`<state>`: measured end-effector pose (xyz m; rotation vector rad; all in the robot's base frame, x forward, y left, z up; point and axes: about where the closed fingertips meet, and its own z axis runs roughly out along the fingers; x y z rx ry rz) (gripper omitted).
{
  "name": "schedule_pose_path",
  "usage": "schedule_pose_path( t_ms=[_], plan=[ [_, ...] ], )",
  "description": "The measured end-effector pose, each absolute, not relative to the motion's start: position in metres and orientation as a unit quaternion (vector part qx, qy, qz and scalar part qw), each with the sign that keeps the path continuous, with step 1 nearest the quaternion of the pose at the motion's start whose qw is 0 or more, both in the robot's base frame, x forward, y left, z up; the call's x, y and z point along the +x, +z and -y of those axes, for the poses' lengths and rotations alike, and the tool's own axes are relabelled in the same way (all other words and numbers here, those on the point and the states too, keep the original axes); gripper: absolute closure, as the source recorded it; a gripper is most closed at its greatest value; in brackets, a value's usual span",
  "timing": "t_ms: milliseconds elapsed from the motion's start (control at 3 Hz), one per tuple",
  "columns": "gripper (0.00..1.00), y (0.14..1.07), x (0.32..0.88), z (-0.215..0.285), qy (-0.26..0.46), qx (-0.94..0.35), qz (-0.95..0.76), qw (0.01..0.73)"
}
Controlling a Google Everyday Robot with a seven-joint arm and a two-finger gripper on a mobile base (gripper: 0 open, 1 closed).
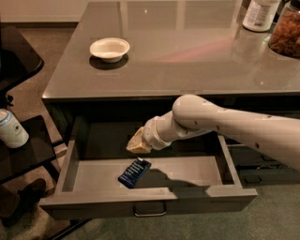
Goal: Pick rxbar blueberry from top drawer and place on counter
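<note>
The rxbar blueberry (134, 172), a small dark-blue wrapper with pale print, shows tilted over the front half of the open top drawer (197, 169). My gripper (138, 143), with pale yellowish tips, is inside the drawer just above the bar's upper end. It does not touch or hold the bar. The white arm reaches in from the right, under the edge of the glossy grey counter (187, 51). The drawer's metal bar handle (149, 209) is on its front.
A white bowl (109, 48) stands on the counter at the left. A white bottle (261, 14) and a jar of brown snacks (286, 33) stand at the far right. Black side shelves (28, 152) at the left hold a white can (11, 129).
</note>
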<state>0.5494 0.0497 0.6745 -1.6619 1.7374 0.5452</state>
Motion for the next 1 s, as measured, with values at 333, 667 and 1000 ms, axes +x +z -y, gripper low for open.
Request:
schedule_pose_path(
  t_ms=[333,667,1000],
  plan=[
    [1.00,0.727,0.546,-0.039,0.189,-0.675,-0.630,0.334],
    [1.00,0.774,0.551,-0.033,0.171,-0.703,-0.611,0.323],
    [0.81,0.783,0.560,-0.034,0.169,-0.728,-0.595,0.297]
  ],
)
